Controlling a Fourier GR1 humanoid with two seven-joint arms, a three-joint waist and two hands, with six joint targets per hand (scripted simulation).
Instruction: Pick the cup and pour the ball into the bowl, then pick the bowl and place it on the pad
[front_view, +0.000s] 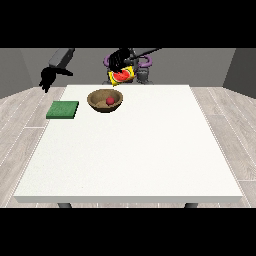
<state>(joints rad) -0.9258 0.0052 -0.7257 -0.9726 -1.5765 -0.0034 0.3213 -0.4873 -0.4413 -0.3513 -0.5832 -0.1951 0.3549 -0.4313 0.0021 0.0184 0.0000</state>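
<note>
A brown wooden bowl (100, 96) stands on the white table (135, 150) near its far edge, left of centre. A red ball (110, 101) lies inside it. Just above and behind the bowl hangs a yellow cup (122, 75), tipped so the red picture on its side faces the camera. The hand at the view's right (119, 60) is shut on the cup from above, its arm reaching in from the right. The green pad (63, 109) lies flat to the left of the bowl. The hand at the view's left (47, 79) hangs past the table's far left corner with relaxed fingers, holding nothing.
The robot's torso (142, 75) stands behind the table's far edge. Bare tabletop stretches from the bowl and pad to the near edge and to the right side. Wooden floor surrounds the table.
</note>
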